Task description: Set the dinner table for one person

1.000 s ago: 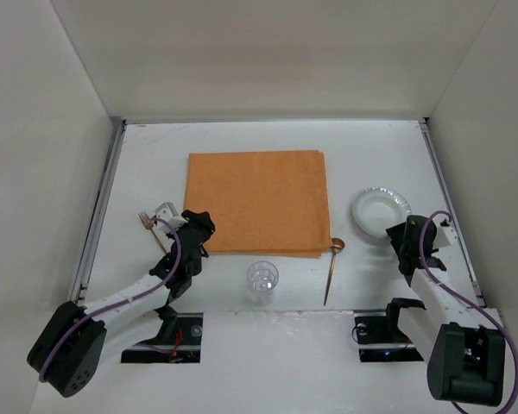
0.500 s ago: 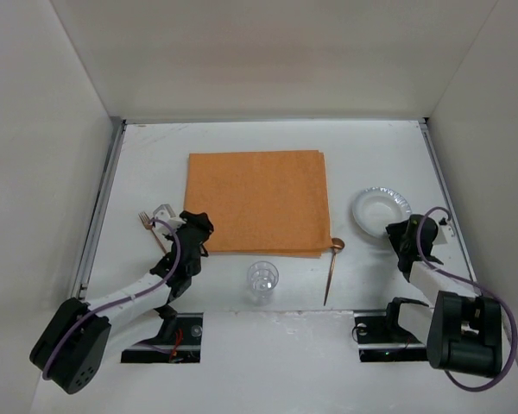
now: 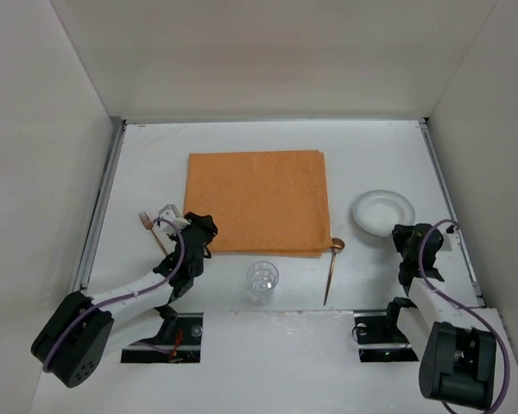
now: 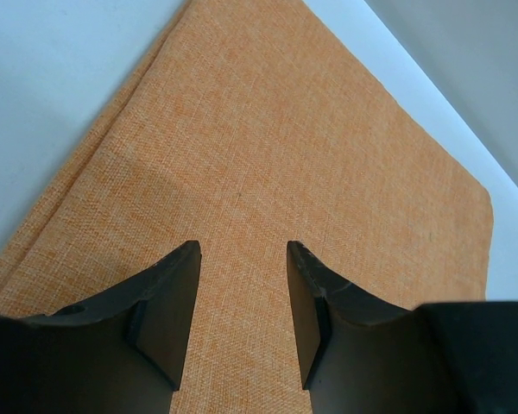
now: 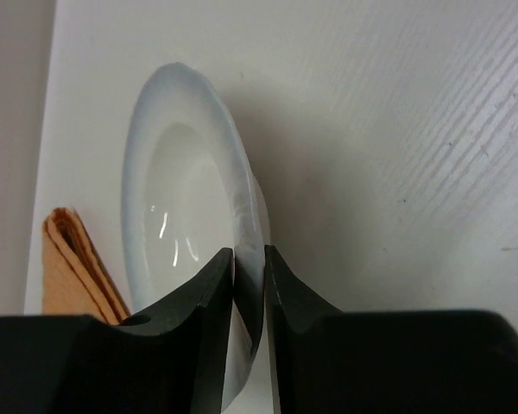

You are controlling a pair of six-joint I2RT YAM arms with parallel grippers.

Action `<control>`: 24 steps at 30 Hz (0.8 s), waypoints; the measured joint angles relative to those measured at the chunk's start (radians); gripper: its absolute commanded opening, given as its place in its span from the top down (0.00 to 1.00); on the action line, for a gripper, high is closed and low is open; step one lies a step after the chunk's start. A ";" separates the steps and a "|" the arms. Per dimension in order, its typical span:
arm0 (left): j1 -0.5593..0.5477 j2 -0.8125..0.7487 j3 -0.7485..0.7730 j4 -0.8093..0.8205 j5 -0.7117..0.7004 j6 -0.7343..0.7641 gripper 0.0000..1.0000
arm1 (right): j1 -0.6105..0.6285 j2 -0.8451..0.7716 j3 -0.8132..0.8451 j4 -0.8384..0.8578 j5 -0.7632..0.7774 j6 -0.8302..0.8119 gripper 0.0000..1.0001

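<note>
The dinner table (image 3: 242, 142) carries an orange placemat (image 3: 255, 202) at its middle. A white plate (image 3: 382, 210) lies to the mat's right. My right gripper (image 3: 404, 235) is at the plate's near rim; in the right wrist view the plate (image 5: 177, 198) has its rim pinched between the shut jaws of that gripper (image 5: 249, 259). Over the mat's near-left corner hovers my left gripper (image 3: 205, 231). The left wrist view shows the left gripper (image 4: 242, 259) open with only the placemat (image 4: 268, 147) beneath it.
A fork (image 3: 147, 226) lies left of the mat, beside the left gripper. A clear glass (image 3: 262, 281) stands near the front edge, and a brown spoon (image 3: 332, 266) lies to its right. Metal rails run along both table sides.
The right gripper's jaws have closed onto the plate's near rim. The left gripper has shifted slightly to the right, over the mat's corner.
</note>
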 measured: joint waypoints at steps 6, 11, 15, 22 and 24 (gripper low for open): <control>-0.007 0.021 0.001 0.007 0.004 0.000 0.58 | -0.016 -0.086 0.003 -0.021 0.003 -0.032 0.85; -0.007 0.033 0.001 0.011 0.007 0.000 0.58 | -0.016 -0.089 0.027 -0.051 0.002 -0.051 0.88; -0.007 0.033 0.001 0.012 0.008 0.000 0.58 | -0.017 -0.109 0.036 -0.082 -0.005 -0.059 0.89; -0.006 0.033 0.001 0.012 0.008 0.000 0.58 | -0.047 -0.171 0.111 -0.185 -0.048 -0.078 0.91; -0.006 0.033 0.001 0.012 0.010 0.000 0.58 | -0.047 -0.172 0.146 -0.191 -0.060 -0.079 0.91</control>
